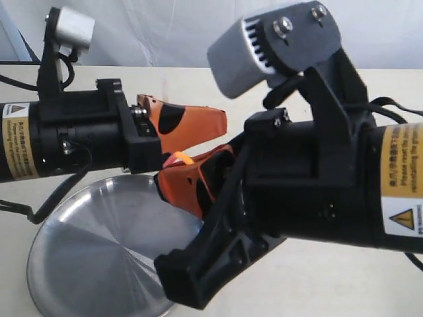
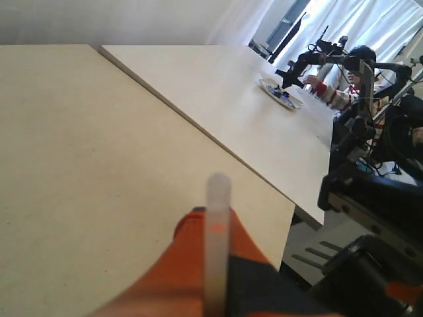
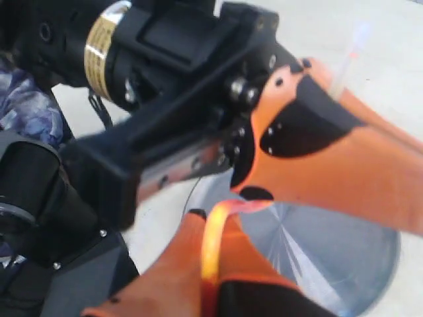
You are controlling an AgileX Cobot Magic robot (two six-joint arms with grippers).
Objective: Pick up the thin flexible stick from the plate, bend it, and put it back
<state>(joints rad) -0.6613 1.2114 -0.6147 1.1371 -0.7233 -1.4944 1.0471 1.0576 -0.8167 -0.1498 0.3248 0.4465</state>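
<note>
The thin flexible stick point(image 1: 182, 158) is held in the air above the plate point(image 1: 92, 257), showing as a short red-orange kink between the two sets of orange fingers. My left gripper point(image 1: 215, 125) is shut on it; in the left wrist view the pale translucent end point(image 2: 218, 198) sticks out past the fingertips of that gripper point(image 2: 215, 228). My right gripper point(image 1: 168, 179) is shut on the other part. In the right wrist view the stick point(image 3: 211, 244) curves from the right gripper point(image 3: 208, 228) toward the left gripper's fingers point(image 3: 317, 152), with the shiny steel plate point(image 3: 344, 254) below.
The plate lies on a beige table point(image 1: 310, 284). The right arm's black body point(image 1: 310, 178) fills much of the exterior view. The left wrist view shows the table's edge point(image 2: 264, 181), with a second table point(image 2: 218, 86) and other equipment beyond.
</note>
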